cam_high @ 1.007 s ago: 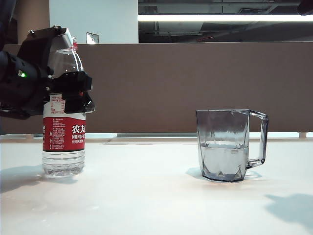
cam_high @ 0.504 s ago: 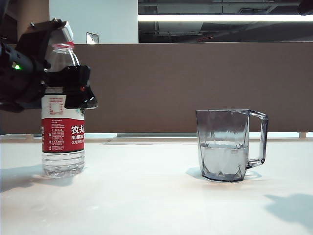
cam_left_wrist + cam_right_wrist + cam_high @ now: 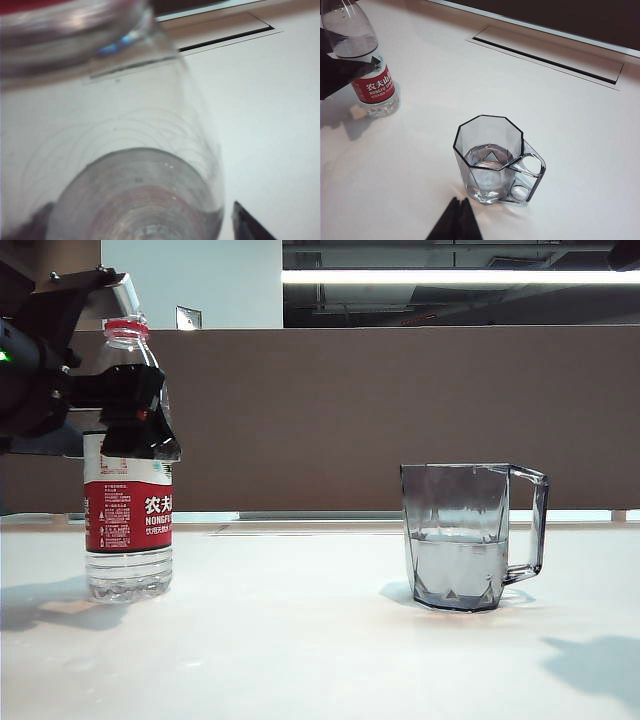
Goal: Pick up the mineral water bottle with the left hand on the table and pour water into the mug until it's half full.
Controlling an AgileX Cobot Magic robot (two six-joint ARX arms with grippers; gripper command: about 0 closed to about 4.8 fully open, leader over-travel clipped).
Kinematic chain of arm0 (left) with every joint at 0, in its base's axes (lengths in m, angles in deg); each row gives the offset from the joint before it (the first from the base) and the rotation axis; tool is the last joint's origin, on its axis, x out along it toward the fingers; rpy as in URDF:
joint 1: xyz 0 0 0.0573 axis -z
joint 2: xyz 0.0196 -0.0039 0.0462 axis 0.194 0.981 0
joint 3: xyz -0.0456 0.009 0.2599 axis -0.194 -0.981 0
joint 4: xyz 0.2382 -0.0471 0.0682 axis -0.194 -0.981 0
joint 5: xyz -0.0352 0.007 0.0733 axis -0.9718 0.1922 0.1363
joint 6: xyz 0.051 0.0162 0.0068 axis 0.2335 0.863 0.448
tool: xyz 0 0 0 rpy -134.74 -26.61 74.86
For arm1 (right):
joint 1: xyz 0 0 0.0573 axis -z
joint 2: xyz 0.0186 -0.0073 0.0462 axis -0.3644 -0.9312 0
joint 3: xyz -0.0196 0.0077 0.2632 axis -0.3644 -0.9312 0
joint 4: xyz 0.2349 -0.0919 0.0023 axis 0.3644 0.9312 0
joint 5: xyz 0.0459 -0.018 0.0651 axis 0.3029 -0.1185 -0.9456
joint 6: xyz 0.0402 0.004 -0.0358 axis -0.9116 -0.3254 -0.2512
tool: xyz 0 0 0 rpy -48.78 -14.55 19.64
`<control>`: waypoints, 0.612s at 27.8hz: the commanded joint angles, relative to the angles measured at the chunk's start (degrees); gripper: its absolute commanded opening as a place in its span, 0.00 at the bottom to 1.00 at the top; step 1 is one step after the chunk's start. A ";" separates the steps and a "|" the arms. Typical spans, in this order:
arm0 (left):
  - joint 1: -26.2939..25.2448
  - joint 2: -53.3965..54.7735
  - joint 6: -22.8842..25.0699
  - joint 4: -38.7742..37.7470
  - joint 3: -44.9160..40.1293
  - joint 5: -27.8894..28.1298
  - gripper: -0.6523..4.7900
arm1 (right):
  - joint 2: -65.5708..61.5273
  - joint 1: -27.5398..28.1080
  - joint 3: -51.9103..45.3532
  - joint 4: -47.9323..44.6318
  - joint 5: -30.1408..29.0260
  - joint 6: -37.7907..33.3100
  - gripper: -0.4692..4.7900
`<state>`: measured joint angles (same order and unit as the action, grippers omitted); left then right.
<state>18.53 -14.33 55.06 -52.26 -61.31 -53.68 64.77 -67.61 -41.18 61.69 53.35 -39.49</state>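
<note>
Exterior: left gripper (image 3: 120, 390) open, prob. off bottle (image 3: 128, 510)

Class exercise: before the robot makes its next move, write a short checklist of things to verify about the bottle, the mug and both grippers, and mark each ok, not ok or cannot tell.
1. Mineral water bottle upright on the table: ok.
2. Left gripper open at the bottle's shoulder: ok.
3. Water in the mug about half full: ok.
4. Bottle cap on: not ok; the neck is open.
5. Right gripper near the mug, apart from it: ok.
6. Right gripper open or shut: cannot tell.
</note>
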 commanded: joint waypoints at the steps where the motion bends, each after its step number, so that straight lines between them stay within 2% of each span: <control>1: 0.04 -2.05 0.15 -4.17 0.31 -0.26 1.00 | 0.07 0.02 0.28 -1.01 0.11 0.07 0.08; 17: 0.07 -20.55 -0.09 -24.55 0.31 -0.52 1.00 | 0.09 0.02 0.28 -1.01 0.09 0.04 0.09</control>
<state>18.55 -33.26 55.01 -74.14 -61.29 -53.73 64.79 -67.61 -41.18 61.71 53.35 -39.49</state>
